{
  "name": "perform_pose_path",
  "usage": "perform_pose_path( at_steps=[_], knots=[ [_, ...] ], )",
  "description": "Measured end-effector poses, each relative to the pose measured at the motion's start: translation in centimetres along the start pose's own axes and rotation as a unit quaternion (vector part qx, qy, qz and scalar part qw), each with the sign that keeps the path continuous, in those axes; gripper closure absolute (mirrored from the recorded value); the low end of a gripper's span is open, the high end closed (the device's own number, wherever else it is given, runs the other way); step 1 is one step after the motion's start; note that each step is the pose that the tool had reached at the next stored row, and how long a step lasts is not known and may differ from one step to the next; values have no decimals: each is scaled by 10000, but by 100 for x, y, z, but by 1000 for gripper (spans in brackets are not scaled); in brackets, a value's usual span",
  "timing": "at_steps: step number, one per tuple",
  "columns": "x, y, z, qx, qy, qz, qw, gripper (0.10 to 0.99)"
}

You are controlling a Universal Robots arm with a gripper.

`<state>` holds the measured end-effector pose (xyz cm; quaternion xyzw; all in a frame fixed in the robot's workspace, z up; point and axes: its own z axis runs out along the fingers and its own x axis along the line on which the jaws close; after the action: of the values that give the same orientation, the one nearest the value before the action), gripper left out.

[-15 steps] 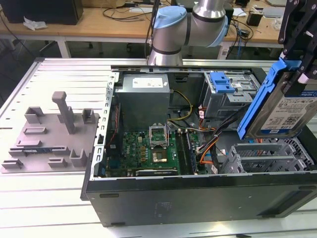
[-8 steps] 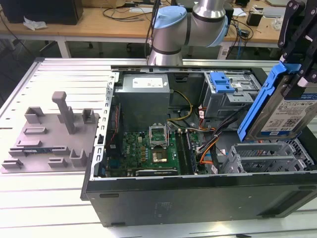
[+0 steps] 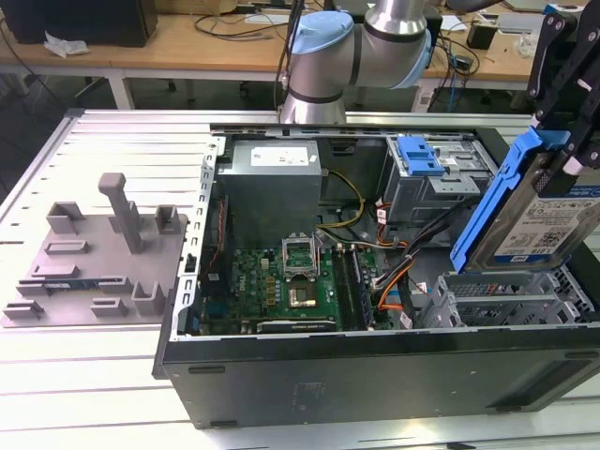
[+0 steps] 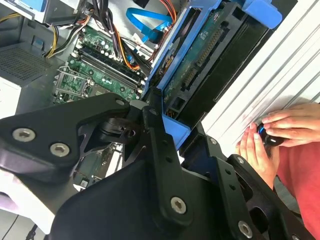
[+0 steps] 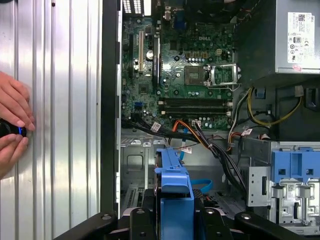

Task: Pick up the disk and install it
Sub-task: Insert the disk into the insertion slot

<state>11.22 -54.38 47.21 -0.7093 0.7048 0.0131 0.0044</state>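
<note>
The disk (image 3: 548, 220), a silver hard drive with a white-and-blue label in a blue plastic carrier (image 3: 492, 211), hangs steeply tilted over the open computer case at the exterior view's right. My black gripper (image 3: 561, 155) is shut on its upper end. Below it sits a grey metal drive bay (image 3: 506, 300) inside the case. In the second wrist view the disk (image 4: 200, 65) shows its green circuit board side between my fingers (image 4: 160, 125). The first wrist view looks along the carrier's blue edge (image 5: 175, 190) toward the case interior.
The case holds a green motherboard (image 3: 291, 281), a grey power supply (image 3: 272, 178), cable bundles (image 5: 210, 145) and a drive cage topped by a blue bracket (image 3: 419, 155). A grey fixture (image 3: 94, 253) lies on the ribbed table. A person's hands (image 4: 280, 130) hold a small black device beside the case.
</note>
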Motion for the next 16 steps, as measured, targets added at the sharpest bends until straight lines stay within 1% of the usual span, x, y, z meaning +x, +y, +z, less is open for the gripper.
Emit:
perform_pose_path(
  at_steps=[11,16],
  knots=[
    [9,-1,13,-4,-1,2,10000,722],
    [29,-3,42,-5,-1,1,10000,722]
  ],
)
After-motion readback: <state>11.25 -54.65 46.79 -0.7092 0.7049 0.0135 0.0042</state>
